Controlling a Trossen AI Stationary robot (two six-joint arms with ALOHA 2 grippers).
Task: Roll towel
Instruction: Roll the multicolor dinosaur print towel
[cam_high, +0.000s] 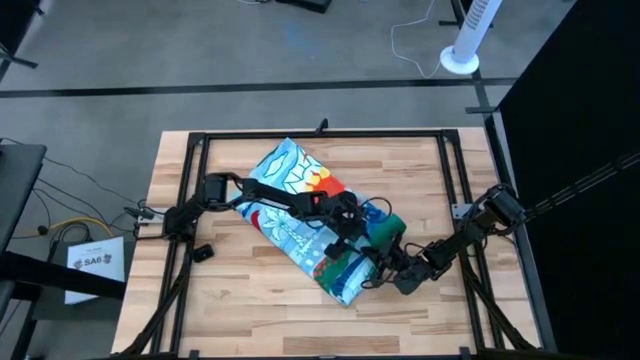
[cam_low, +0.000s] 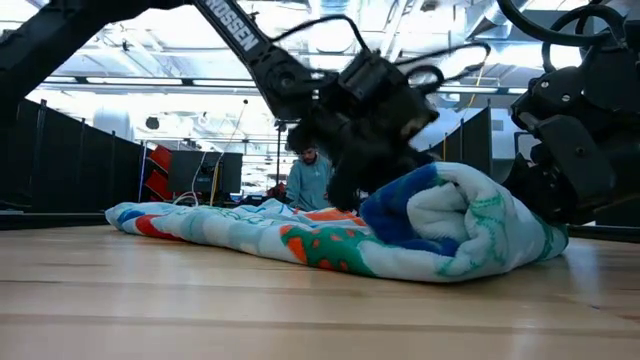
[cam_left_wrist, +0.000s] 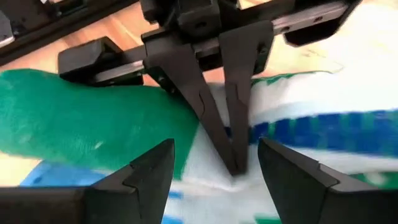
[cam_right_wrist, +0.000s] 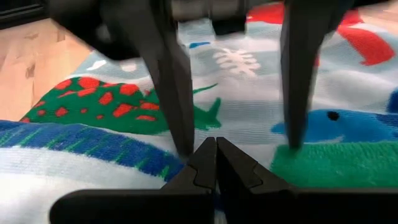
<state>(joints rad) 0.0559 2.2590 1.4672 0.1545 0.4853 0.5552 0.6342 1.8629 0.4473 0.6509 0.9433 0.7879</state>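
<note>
The towel (cam_high: 300, 210) lies slantwise on the table, from the far left to the near right. Its print of blue, red and green faces up. Its near-right end is rolled into a thick roll (cam_low: 455, 225), and the flat part (cam_low: 200, 222) lies on the wood. My left gripper (cam_left_wrist: 214, 177) reaches across the flat part and stands open right behind the roll (cam_high: 358, 238). My right gripper (cam_right_wrist: 216, 155) comes from the table's right (cam_high: 380, 266), shut, with its tips between the left gripper's fingers. My left gripper stands with its two spread fingertips (cam_right_wrist: 183, 146) down on the printed top of the towel, slanting from above and from the table's left. It holds nothing between the fingers. My right gripper has its shut fingertips (cam_left_wrist: 235, 165) sunk into the white and blue cloth (cam_left_wrist: 211, 180) at the roll, where the towel creases around them. It comes slanting down from the table's right. Whether a fold is pinched between the tips, I cannot tell.
A black metal frame (cam_high: 195, 150) runs around the wooden table top (cam_high: 240, 310). A small black block (cam_high: 202, 252) lies near the left arm's base. Bare wood lies near and far of the towel. A person (cam_low: 308, 180) stands beyond the table.
</note>
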